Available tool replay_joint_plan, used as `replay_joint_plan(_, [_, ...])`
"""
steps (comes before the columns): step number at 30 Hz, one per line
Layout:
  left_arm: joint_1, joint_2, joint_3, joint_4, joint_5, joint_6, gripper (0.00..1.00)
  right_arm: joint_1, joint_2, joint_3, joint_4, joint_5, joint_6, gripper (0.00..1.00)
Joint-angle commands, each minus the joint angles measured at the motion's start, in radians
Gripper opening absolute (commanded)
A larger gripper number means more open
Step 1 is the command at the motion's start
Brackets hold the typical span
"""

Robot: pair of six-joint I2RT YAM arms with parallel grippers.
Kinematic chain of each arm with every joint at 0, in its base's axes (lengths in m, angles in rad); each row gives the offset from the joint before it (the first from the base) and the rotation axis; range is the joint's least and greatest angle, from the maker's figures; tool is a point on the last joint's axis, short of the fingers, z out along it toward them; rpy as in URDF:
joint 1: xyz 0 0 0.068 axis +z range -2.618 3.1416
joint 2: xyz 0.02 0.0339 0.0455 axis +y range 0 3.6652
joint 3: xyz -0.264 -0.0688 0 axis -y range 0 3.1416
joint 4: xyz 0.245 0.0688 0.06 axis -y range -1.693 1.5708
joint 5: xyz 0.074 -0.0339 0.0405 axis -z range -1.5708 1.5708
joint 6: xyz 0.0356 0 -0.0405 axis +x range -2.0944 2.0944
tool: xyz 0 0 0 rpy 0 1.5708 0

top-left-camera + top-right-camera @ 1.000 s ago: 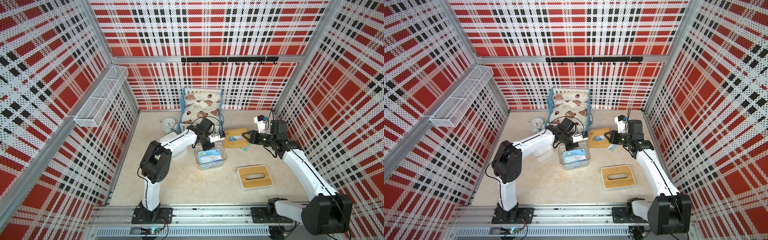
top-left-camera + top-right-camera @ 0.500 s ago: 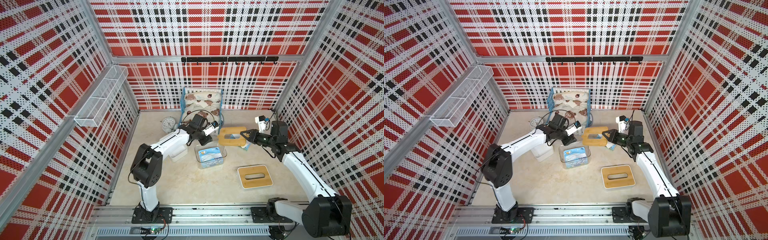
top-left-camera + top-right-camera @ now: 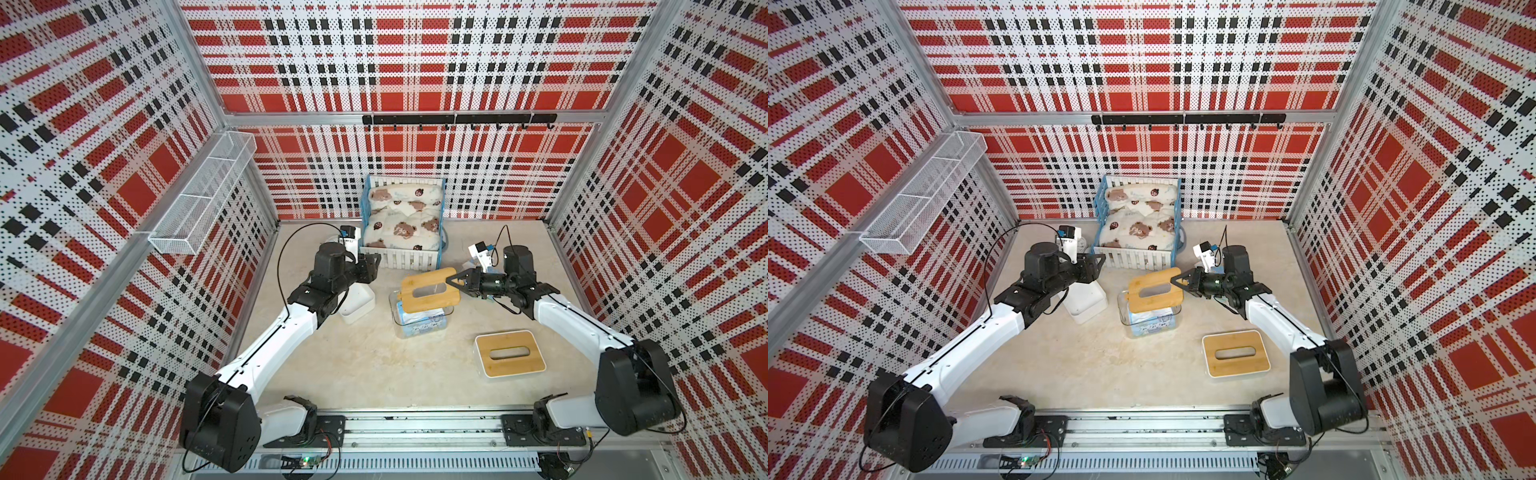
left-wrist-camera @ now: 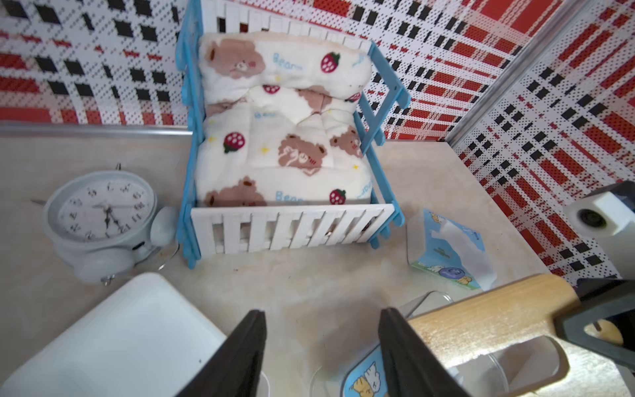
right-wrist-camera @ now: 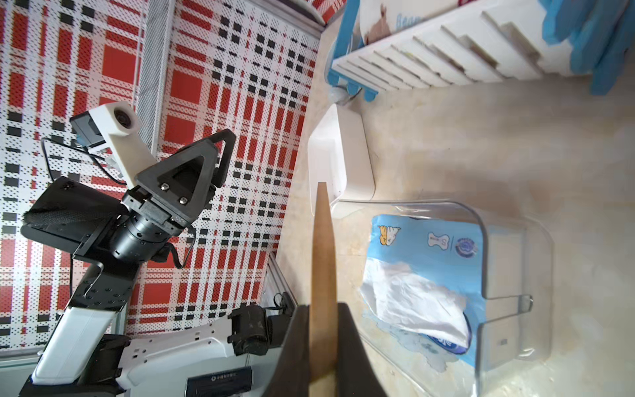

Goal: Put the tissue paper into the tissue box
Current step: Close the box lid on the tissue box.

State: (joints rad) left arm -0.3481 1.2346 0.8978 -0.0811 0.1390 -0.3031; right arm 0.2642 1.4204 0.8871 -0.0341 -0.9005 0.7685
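A clear tissue box stands mid-table, and a blue-and-white pack of tissue paper lies inside it with white sheets sticking out. My right gripper is shut on the edge of a wooden slotted lid, which it holds tilted over the box. The right wrist view shows this lid edge-on between the jaws. My left gripper hangs open and empty by the crib front, left of the box, jaws apart in the left wrist view. Another tissue paper pack lies behind the right gripper.
A blue-and-white toy crib with bear bedding stands at the back wall, and a white alarm clock sits to its left. A white open box sits under my left wrist. A white tissue box with a wooden lid rests front right.
My left gripper opened and drew back from over the clear box toward the crib. My right gripper carried the wooden lid leftward until it sat over the clear box.
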Motion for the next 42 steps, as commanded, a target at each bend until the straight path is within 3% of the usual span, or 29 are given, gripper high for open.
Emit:
replay_joint_plan(1, [0.009, -0.055, -0.062, 0.038, 0.038, -0.108, 0.67, 0.01, 0.017, 0.014, 0.027, -0.061, -0.027, 0.0])
replay_joint_plan(17, [-0.003, -0.076, -0.235, 0.117, 0.095, -0.192, 0.73, 0.02, 0.13, -0.014, 0.215, -0.164, 0.087, 0.0])
replay_joint_plan(29, [-0.035, -0.03, -0.232, 0.137, 0.093, -0.189, 0.74, 0.024, 0.192, 0.025, 0.097, -0.194, -0.018, 0.0])
replay_joint_plan(42, [-0.106, 0.002, -0.268, 0.173, 0.106, -0.243, 0.76, 0.024, 0.26, 0.06, 0.091, -0.195, -0.031, 0.0])
